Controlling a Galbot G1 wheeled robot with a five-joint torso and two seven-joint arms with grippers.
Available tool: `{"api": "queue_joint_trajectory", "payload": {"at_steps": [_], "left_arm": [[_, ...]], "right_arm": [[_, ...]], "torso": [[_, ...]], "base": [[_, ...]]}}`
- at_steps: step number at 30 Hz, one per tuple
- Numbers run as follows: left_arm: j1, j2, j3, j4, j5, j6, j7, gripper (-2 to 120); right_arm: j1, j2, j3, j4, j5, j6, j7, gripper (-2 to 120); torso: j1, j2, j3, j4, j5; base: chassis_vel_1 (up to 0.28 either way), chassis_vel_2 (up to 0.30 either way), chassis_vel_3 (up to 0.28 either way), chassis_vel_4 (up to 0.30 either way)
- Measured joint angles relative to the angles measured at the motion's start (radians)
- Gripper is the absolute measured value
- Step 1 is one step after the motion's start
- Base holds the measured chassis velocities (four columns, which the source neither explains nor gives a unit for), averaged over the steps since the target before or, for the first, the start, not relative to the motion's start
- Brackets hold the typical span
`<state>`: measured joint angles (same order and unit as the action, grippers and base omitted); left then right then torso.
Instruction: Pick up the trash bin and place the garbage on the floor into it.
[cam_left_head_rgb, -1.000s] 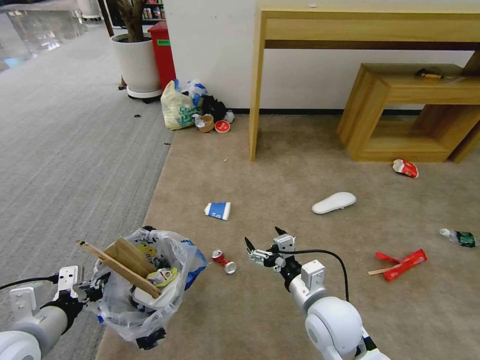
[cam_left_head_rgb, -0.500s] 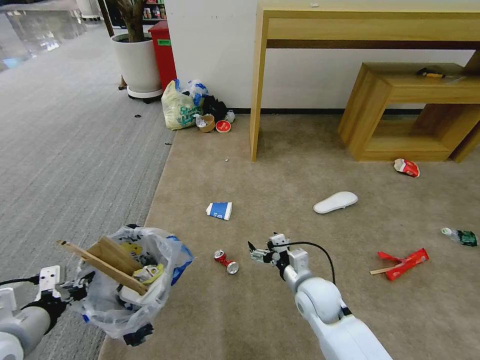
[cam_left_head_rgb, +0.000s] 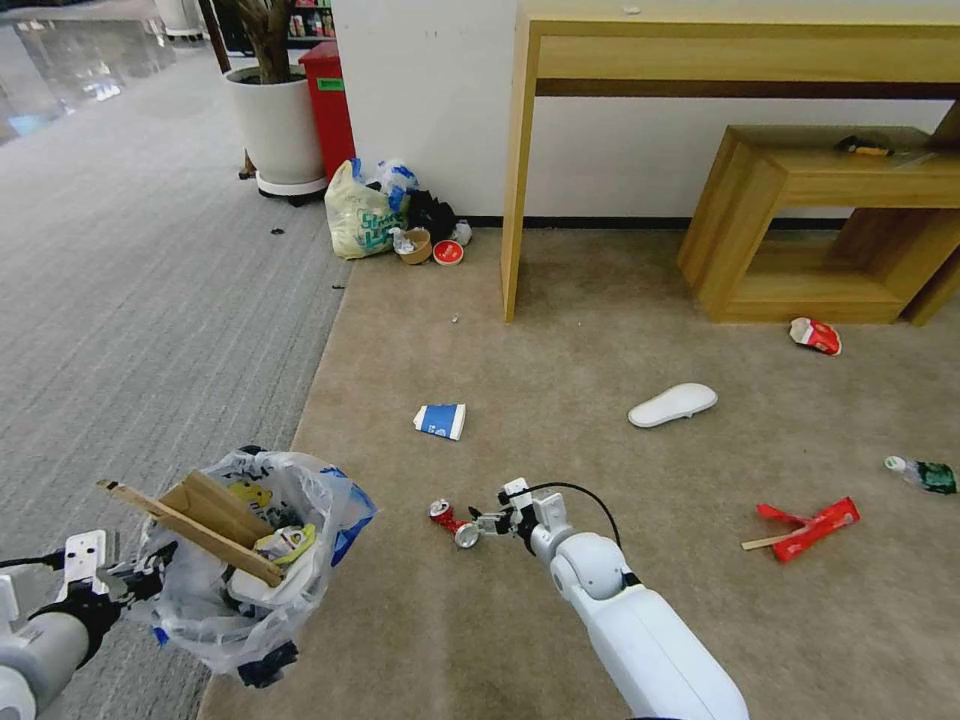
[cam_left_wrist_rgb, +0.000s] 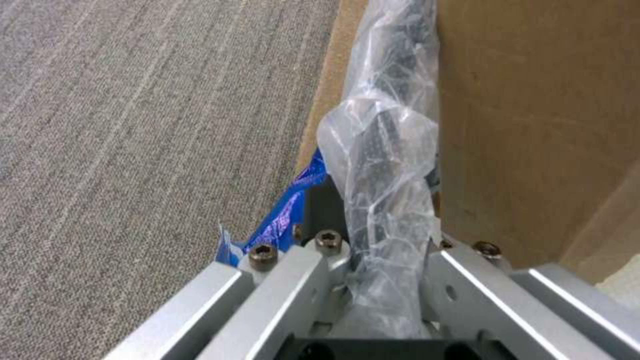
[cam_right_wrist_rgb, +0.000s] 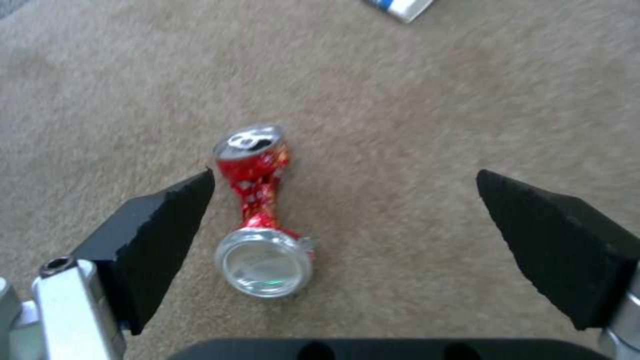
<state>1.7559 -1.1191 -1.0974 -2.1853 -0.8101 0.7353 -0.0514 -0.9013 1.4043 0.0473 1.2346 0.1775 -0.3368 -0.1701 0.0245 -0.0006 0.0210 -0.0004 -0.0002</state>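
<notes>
The trash bin (cam_left_head_rgb: 250, 590), black with a crinkly clear bag, hangs at the lower left with brown cardboard (cam_left_head_rgb: 215, 510) sticking out. My left gripper (cam_left_head_rgb: 120, 585) is shut on its bag-covered rim (cam_left_wrist_rgb: 383, 200). My right gripper (cam_left_head_rgb: 480, 522) is open, low over the beige floor (cam_left_head_rgb: 560, 360), right beside the crushed red can (cam_left_head_rgb: 452, 522). In the right wrist view the can (cam_right_wrist_rgb: 260, 210) lies between the black fingers (cam_right_wrist_rgb: 167, 230), nearer one of them. More garbage lies around: a blue-white cup (cam_left_head_rgb: 440, 420), a white insole (cam_left_head_rgb: 673, 404), a red wrapper (cam_left_head_rgb: 812, 524) and a bottle (cam_left_head_rgb: 920, 473).
A tall wooden desk (cam_left_head_rgb: 520, 180) and a low wooden shelf (cam_left_head_rgb: 800, 220) stand at the back wall. A yellowish-green tied bag (cam_left_head_rgb: 358, 215) with cups sits near a white plant pot (cam_left_head_rgb: 275, 125). Grey striped carpet (cam_left_head_rgb: 130, 300) runs along the left. Another red-white wrapper (cam_left_head_rgb: 813, 335) lies by the shelf.
My right gripper has gone down and to the left, from beside the can to right at it. The left arm with the bin has drifted slightly left.
</notes>
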Motion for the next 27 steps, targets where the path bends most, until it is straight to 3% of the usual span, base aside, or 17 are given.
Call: {"api": "queue_joint_trajectory", "payload": {"at_steps": [10, 17, 27], "left_arm": [[-0.010, -0.001, 0.018, -0.005, 0.007, 0.000, -0.010, 0], [-0.010, -0.003, 0.032, -0.011, 0.015, 0.000, -0.013, 0], [-0.003, 0.007, 0.041, -0.029, 0.017, 0.000, -0.030, 0]], "right_arm": [[0.056, 0.042, -0.042, -0.153, -0.037, 0.038, -0.034, 100], [0.111, 0.084, -0.062, -0.283, -0.084, 0.123, -0.072, 100], [0.169, 0.146, -0.072, -0.405, -0.112, 0.148, -0.094, 100]], "torso": [[0.000, 0.000, 0.000, 0.0000, 0.0000], [0.000, 0.000, 0.000, 0.0000, 0.0000], [0.000, 0.000, 0.000, 0.0001, 0.0001]], "base": [[0.000, 0.000, 0.000, 0.000], [0.000, 0.000, 0.000, 0.000], [0.000, 0.000, 0.000, 0.000]]}}
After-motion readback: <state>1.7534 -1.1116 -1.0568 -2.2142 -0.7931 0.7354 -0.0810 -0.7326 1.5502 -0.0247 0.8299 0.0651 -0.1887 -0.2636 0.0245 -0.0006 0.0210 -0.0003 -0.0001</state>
